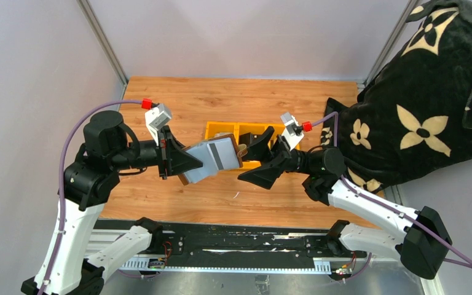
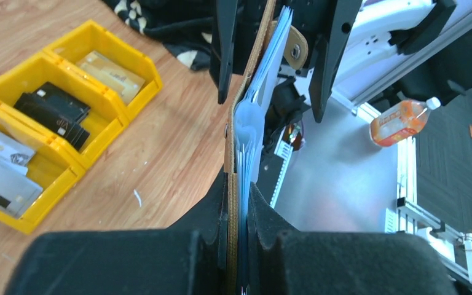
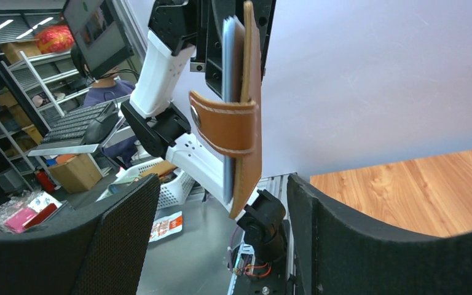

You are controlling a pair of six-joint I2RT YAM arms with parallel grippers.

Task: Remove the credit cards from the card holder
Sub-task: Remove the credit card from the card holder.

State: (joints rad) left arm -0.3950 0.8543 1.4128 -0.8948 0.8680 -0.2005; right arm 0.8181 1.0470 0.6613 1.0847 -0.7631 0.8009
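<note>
1. The left pincer (image 1: pixel 185 161) is pinching one end of the card holder (image 1: pixel 214 157). It holds it off the worktop (image 1: pixel 178 98), above the middle and on the near side of the yellow bin (image 1: pixel 211 128).
2. In the left wrist view the card holder (image 2: pixel 246 129) sits edge-on in that pincer (image 2: pixel 238 206). Its brown cover is on one side and the pale grey pocket layers are stacked against it. Held this way, the far end stays free for the other arm.
3. The right pincer (image 1: pixel 246 161) is spread wide and faces that free end. In its own view (image 3: pixel 221 184) the card holder (image 3: pixel 249 110) hangs between the two fingers (image 3: pixel 120 239), and neither appears to touch it.
4. A brown strap (image 3: pixel 224 130) wraps over the exposed end, so it may get in the way of a clean grip on a card edge.
5. The bin (image 2: pixel 67 163) already holds cards, sorted by colour: a tan card (image 2: pixel 110 74), black cards (image 2: pixel 52 110) and silvery cards (image 2: pixel 0 166). At least one card remains in the pockets.
6. There is bare worktop toward the far edge and the left edge. A black flowered cloth (image 1: pixel 418 92) covers the right edge, close behind the right arm, so that arm has little room to pull back sideways.
</note>
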